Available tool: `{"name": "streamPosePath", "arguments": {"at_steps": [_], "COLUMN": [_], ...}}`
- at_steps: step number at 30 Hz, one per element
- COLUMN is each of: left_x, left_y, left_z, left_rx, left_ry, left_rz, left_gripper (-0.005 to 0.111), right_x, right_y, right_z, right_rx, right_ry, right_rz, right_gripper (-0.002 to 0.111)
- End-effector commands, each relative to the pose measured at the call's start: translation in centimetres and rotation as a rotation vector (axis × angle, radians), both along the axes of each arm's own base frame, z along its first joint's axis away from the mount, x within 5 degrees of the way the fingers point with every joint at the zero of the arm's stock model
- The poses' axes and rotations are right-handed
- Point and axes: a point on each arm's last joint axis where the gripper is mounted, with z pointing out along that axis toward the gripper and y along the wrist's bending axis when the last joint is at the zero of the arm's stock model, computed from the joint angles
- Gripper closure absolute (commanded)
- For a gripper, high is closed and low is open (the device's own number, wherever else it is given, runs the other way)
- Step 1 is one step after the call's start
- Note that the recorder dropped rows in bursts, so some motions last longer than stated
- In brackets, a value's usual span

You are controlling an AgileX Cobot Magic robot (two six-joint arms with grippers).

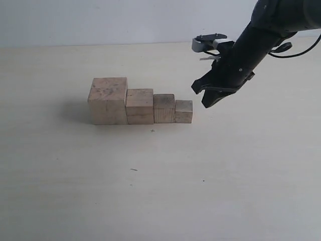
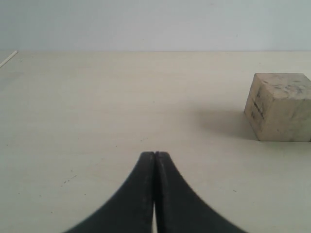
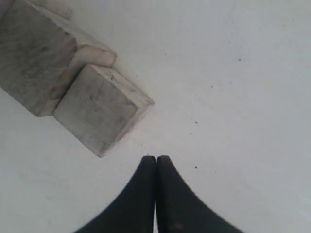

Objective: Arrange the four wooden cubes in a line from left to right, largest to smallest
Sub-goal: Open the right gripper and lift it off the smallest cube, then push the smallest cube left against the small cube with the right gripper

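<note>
Four pale wooden cubes stand in a touching row in the exterior view: the largest cube [image 1: 108, 100] at the left, then the second cube [image 1: 140, 106], the third cube [image 1: 164, 108] and the smallest cube [image 1: 183, 111] at the right. My right gripper [image 1: 204, 98] hangs shut and empty just right of the smallest cube, a little above the table. Its wrist view shows the smallest cube [image 3: 99, 109] beside the third cube [image 3: 41, 58], apart from the shut right gripper [image 3: 156, 158]. My left gripper [image 2: 155, 154] is shut and empty, with the largest cube [image 2: 281, 106] ahead of it.
The pale table [image 1: 160, 186] stretches around the row, with a few dark specks on it. A light wall [image 1: 125, 20] runs behind the table's far edge. The right arm [image 1: 261, 40] reaches in from the upper right.
</note>
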Motion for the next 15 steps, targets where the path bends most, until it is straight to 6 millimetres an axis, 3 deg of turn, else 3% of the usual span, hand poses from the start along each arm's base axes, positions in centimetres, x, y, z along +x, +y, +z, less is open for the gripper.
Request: {"name": "streamPosePath", "arguments": {"at_steps": [1,7,15], "left_x": [0.0,0.0,0.0], "left_y": [0.0,0.0,0.0], "left_z": [0.0,0.0,0.0], "left_rx": [-0.003,-0.003,-0.003], "left_ry": [-0.014,-0.014,-0.014], "left_rz": [-0.003,-0.003,-0.003], "left_gripper": [0.107,0.107,0.107], "right_x": [0.0,0.1,0.2], "right_y": [0.4,0.6,1.1], "right_z": [-1.5,-2.8,-2.7], "right_rx": [0.025,0.032,0.095], "right_ry": [0.052,0.078,0.080], "right_rz": [-0.046,-0.067,-0.071], "right_gripper": [0.108,0.108,0.108]}}
